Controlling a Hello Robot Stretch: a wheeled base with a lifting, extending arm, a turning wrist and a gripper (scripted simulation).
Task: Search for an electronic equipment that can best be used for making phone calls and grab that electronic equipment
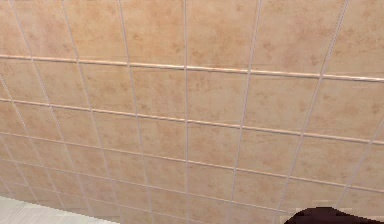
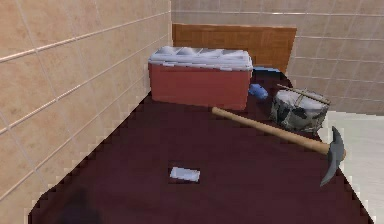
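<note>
The tiled wall (image 1: 190, 100) stands close ahead of us in the forward view. We judge that suits the job, since the arm reaches sideways and the work lies on that side.

There a bed with a dark red cover (image 2: 240, 190) runs along the same tiling. At its far end a brown wooden panel (image 2: 235, 38) leans on or backs onto the wall. A red box (image 2: 200, 80) with a pale lid sits just before the panel, pushed back as stored goods would be.

A pickaxe (image 2: 275, 130) lies flat to the box's right, its handle slanting toward us and its dark head near the bed's edge. A grey drum (image 2: 300, 108) stands beyond the handle, with something blue (image 2: 260, 91) between drum and box.

The smallest thing is a flat grey slab (image 2: 184, 174), lying alone on the near, bare part of the bed, well apart from the rest. By its shape we take it for the phone, though it is too small to be sure. Lying flat in the open, it should be easy to approach from above.

We cannot tell the gripper's state.
</note>
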